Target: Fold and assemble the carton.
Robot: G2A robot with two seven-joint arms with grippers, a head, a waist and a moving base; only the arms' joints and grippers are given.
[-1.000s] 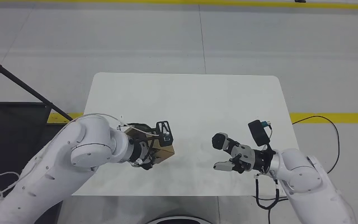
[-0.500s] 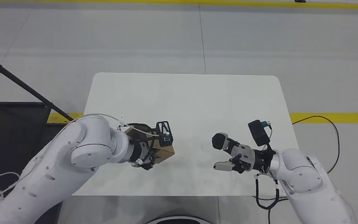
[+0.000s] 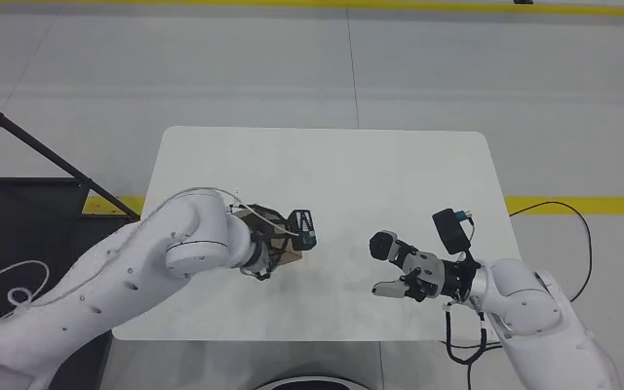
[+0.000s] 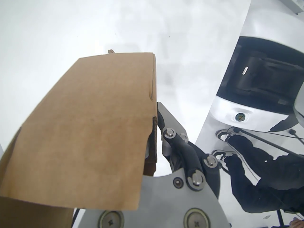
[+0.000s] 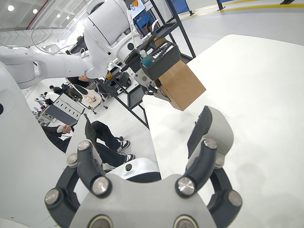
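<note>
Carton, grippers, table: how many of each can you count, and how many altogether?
carton: 1
grippers: 2, the left gripper and the right gripper
table: 1
Total: 4

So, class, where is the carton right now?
In the top view, the carton sits clamped in the left gripper over the left-centre of the table, apart from the open right gripper.
</note>
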